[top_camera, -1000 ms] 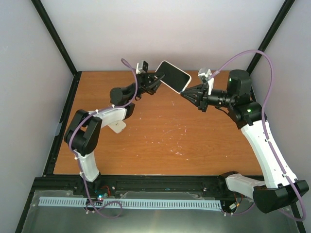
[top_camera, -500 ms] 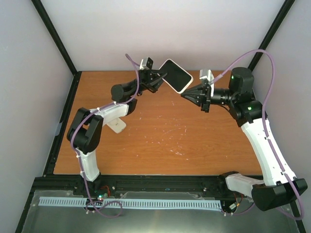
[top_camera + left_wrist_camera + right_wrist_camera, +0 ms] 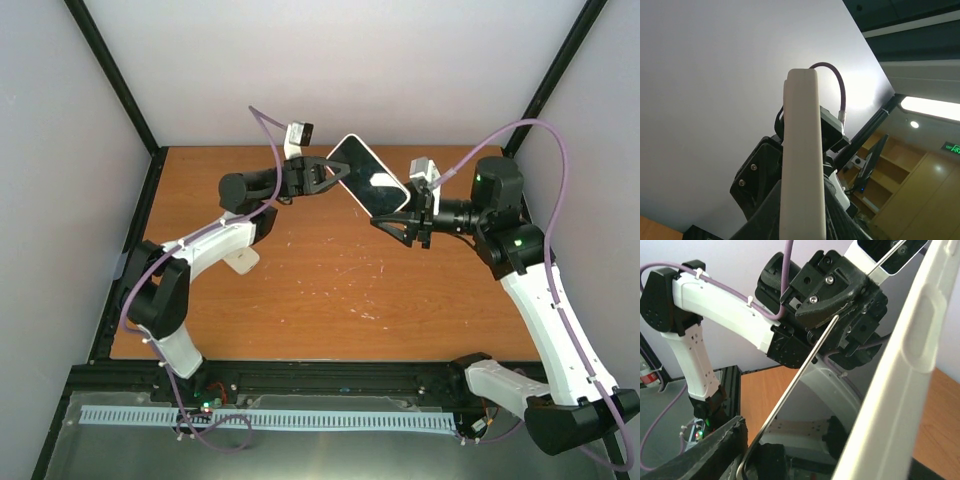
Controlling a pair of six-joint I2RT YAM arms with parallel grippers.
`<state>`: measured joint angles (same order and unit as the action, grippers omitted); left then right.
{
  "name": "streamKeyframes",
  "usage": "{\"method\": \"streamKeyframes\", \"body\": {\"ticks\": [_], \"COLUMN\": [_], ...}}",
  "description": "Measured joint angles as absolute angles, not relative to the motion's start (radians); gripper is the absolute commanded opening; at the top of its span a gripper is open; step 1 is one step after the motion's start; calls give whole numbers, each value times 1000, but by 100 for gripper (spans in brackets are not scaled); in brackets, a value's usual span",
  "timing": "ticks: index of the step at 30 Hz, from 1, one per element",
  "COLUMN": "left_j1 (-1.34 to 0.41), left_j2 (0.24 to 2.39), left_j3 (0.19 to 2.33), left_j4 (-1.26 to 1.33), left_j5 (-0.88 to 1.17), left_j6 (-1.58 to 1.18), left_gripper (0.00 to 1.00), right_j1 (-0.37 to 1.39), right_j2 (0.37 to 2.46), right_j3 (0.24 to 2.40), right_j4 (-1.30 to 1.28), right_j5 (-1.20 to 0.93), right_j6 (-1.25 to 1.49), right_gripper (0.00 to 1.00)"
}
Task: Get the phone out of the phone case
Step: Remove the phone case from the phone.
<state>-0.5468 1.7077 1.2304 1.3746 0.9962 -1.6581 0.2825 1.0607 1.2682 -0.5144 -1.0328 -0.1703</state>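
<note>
Phone (image 3: 368,180) sits screen-up in white phone case (image 3: 800,160), held in air over far middle of bench (image 3: 330,290), tilted, one end far-left, other near-right. Left claw (image 3: 328,172) clamped narrow on far-left end of phone case. Right claw (image 3: 398,222) at near-right corner, fingers spread wide; contact with case cannot tell. Right wrist view: case side wall fills right, dark screen beside it.
</note>
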Motion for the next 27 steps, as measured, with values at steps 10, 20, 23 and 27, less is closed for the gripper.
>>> {"method": "streamKeyframes", "body": {"ticks": [10,20,23,27], "left_j1": [-537,-542,-540,-539], "left_j2": [1702,1707,1720,1720], "left_j3": [1169,1125,1124,1121], "left_j4": [1348,1406,1418,1436], "left_j5": [992,968,947,920], "left_j6": [-1602,-1649,-1715,-1747], "left_gripper": [0,0,0,0], "right_j1": [281,278,273,270], "right_j2": [1057,1054,1055,1061], "right_j3": [1209,1225,1257,1288], "right_j4": [-524,-638,-663,-680], "right_j5": [-1116,-1138,-1127,-1123], "right_j6": [-195,-369,-430,-456], "right_gripper": [24,37,35,19]}}
